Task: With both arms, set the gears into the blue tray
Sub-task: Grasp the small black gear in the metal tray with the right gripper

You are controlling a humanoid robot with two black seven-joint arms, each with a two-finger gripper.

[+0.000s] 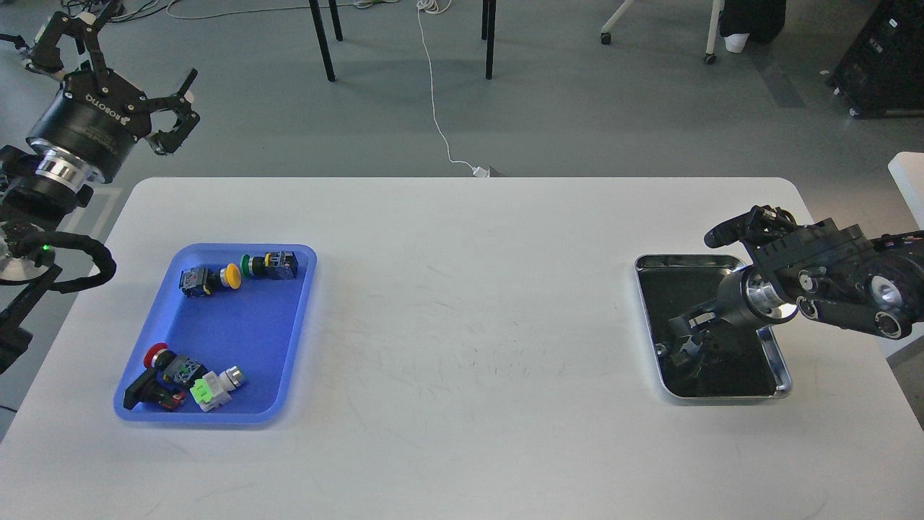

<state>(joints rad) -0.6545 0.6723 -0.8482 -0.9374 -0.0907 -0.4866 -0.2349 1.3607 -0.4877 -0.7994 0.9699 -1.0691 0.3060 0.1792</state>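
The blue tray [303,289] lies on the left of the white table and holds only coloured push-button switches [229,274]. My left gripper [141,68] hangs open above the table's far left corner, well behind the tray and holding nothing. At the right, my right gripper [686,338] reaches down into the shiny steel tray [783,375], its dark fingers blending with the dark bottom and their own reflection. One small round speck [660,349] near the steel tray's left wall may be a gear. No other gears can be made out.
More switches [184,379] crowd the blue tray's near end. The white table [469,325] runs between the two trays. Chair legs [325,43] and a white cable [437,94] are on the floor beyond the table's far edge.
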